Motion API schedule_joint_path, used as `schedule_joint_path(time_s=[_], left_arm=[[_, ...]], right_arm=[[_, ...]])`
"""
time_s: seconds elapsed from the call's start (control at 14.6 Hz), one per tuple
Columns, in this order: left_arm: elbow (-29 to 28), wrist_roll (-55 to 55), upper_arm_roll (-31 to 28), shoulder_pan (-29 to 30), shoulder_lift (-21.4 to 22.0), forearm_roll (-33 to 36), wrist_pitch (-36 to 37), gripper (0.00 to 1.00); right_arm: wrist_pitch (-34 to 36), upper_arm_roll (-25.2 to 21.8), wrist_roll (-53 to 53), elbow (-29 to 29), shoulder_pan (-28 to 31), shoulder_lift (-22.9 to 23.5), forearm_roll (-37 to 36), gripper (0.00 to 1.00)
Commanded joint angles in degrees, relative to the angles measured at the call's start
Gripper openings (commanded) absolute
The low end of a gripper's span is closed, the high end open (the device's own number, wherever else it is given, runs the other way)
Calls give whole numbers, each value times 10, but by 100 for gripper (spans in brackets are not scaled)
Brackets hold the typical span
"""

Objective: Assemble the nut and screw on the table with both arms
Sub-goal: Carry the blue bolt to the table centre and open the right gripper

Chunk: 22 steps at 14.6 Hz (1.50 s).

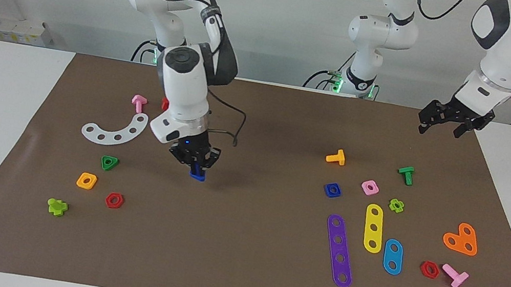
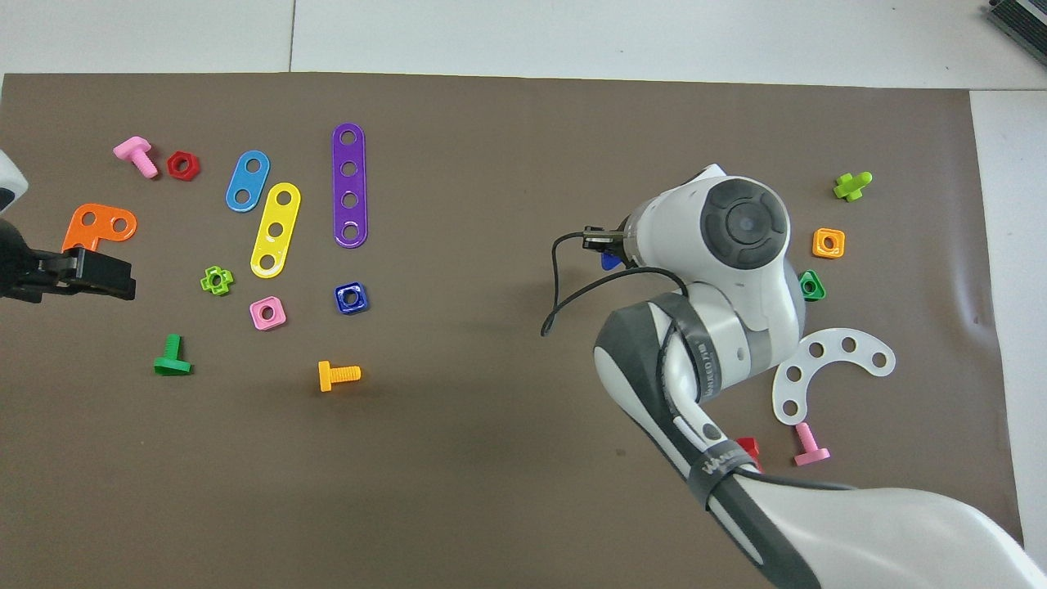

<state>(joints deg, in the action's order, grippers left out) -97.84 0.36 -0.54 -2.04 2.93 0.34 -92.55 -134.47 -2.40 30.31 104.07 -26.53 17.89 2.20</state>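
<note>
Right hand [image 1: 193, 163] grips screw [image 1: 197, 174] — shaft upright.

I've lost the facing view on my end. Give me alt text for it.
The right gripper, shut on the small dark-blue plastic screw, hangs over the brown mat. The left gripper waits open over the mat's corner, and the blue square nut lies beside a pink square nut.

Red bolt [image 2: 746, 447] mostly hidden under right arm [image 2: 695, 343].
</note>
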Motion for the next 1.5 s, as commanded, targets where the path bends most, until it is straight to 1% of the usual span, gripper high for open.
schedule_joint_path(time_s=[0.0, 0.07, 0.41, 0.62, 0.68, 0.75, 0.89, 1.03, 1.09, 1.16, 1.3, 1.44], left_arm=[[-14, 0, 4, 5, 14, 11, -11, 100], [-14, 5, 6, 4, 14, 11, -11, 100], [-12, 8, 4, 5, 16, 11, -10, 100], [-13, 7, 4, 5, 16, 11, -2, 100], [-13, 6, 4, 5, 17, 11, -1, 100], [-14, 7, 4, 5, 18, 11, -1, 100], [-14, 8, 4, 5, 17, 9, -1, 100], [-14, 18, 4, 5, 18, 1, -3, 99], [-15, 26, 4, 6, 18, -3, -4, 95], [-16, 35, 4, 6, 18, -6, -5, 95], [-17, 36, 4, 5, 18, -13, -8, 95], [-18, 35, 4, 5, 18, -26, -7, 96]], right_arm=[[-19, 0, 49, -19, -32, 31, 11, 0], [-29, 0, 63, -25, -45, 45, 10, 0], [-65, 0, 116, -25, -84, 86, 4, 0], [-72, 0, 124, -18, -89, 91, 4, 0], [-72, 0, 125, -12, -92, 91, 4, 31], [-65, -1, 128, -13, -93, 89, 4, 99], [-52, -1, 133, -15, -90, 71, 4, 100], [-7, -8, 131, -15, -80, 23, 4, 100], [15, -8, 126, -15, -65, -5, 3, 100], [38, -8, 121, -15, -45, -29, 3, 100], [72, -9, 81, -15, -10, -59, -1, 100], [91, -8, 24, -14, 39, -86, -1, 100]])
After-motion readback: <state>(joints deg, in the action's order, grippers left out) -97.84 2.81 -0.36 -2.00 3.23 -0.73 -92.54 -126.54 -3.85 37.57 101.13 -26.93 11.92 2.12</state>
